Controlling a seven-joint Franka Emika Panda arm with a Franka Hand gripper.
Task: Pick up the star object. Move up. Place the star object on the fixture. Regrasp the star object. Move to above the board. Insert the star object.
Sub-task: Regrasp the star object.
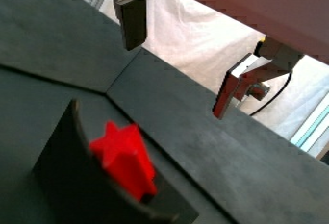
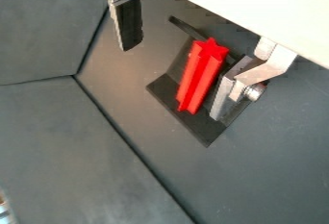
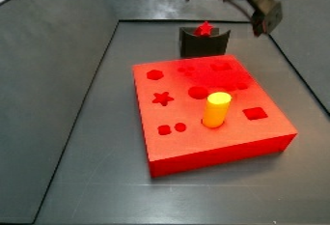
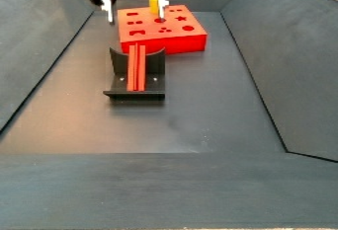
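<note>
Star object is lying on the fixture, so placing looks done. Gripper is hovering above it, jaws apart, holding nothing. Regrasp, move over the board and insertion are probably all remaining.

Star peg lying along fixture; board behind fixture; gripper above fixture, fingers apart, empty.
</note>
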